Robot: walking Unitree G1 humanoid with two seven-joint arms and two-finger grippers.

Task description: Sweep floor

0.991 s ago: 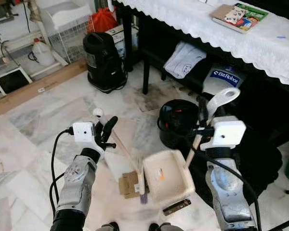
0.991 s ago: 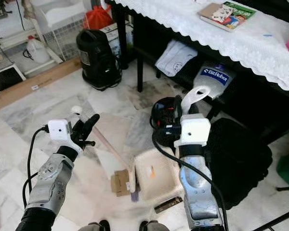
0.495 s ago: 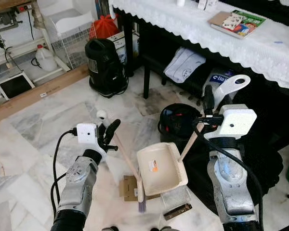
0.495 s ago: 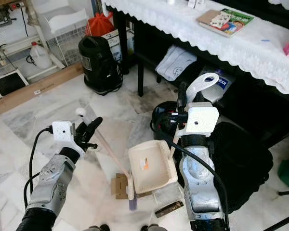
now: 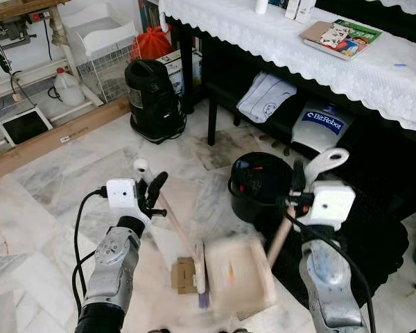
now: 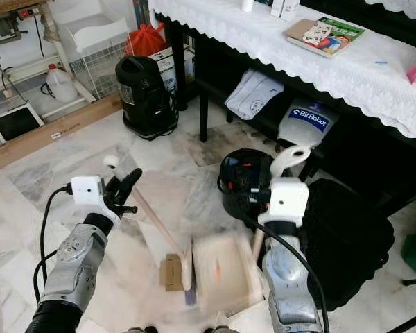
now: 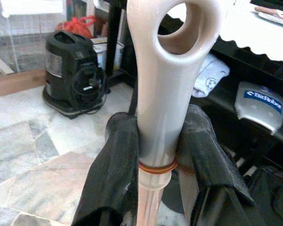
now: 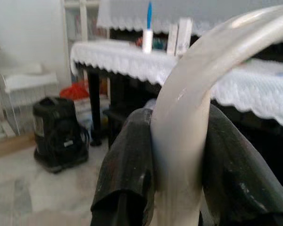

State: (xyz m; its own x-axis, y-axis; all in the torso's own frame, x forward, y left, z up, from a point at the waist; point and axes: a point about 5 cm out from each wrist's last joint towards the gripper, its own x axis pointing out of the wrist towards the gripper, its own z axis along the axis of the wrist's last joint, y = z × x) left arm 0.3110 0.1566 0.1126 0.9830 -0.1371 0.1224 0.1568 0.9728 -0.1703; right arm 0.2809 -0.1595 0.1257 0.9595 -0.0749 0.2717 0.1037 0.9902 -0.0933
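My left gripper [image 5: 151, 195] is shut on the top of a pale wooden broom handle [image 5: 177, 229] that slants down to the broom head [image 5: 202, 276] on the marble floor. A flat scrap of cardboard [image 5: 183, 275] lies right beside the broom head. To the right, a cream dustpan [image 5: 239, 274] shows motion-blurred, low over the floor next to the broom head. My right gripper [image 5: 295, 192] is shut on the dustpan's handle [image 5: 324, 162], just below its loop. Both wrist views show black fingers [image 7: 117, 162] [image 8: 132, 155] clamped on cream handles.
A black bin [image 5: 261, 182] stands just beyond the dustpan, and a black bag [image 5: 374, 232] lies to my right. A black vacuum cleaner [image 5: 151, 97] stands farther off beside the leg of a table with a white lace cloth [image 5: 312, 48]. A wooden plank [image 5: 48, 139] runs along the far left.
The dustpan rose and tilted half a second ago, and has now dropped back down near the floor, blurred. The broom and left gripper have hardly moved. The camera tilted slightly.
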